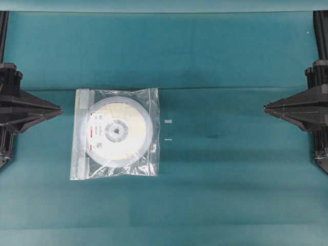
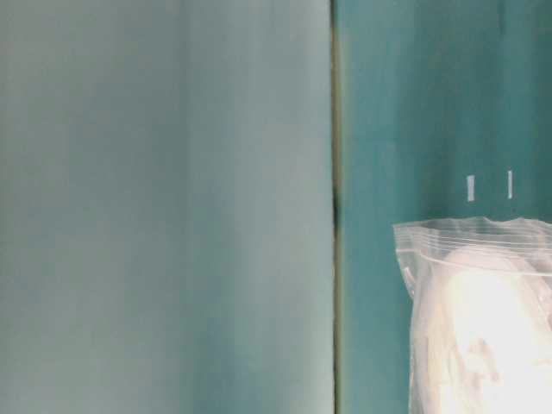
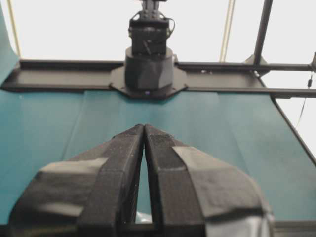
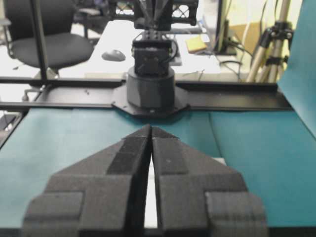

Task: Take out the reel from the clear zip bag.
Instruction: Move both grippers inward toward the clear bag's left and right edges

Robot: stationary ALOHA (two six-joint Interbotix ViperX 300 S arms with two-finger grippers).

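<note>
Toward the left half of the bench [image 1: 230, 195], nearer the left arm than the right, the clear zip bag [image 1: 148, 100] is seen lying flat with the reel [image 1: 128, 115] wholly inside it. The zip strip runs along the bag's right edge, away from the left gripper [image 1: 57, 109]. Two small white marks [image 1: 168, 121] lie just beside the bag's right edge.

Nothing has yet been grasped, so the step in hand is judged to be the first approach. It would be done well if the bag were pinned or pinched at the closed left side while the zip edge is worked open, since the thin film may slide or crumple.

The left gripper's jaws are seen pressed together, empty. The right gripper [image 1: 266, 107] is likewise closed to a point and touches nothing.
</note>
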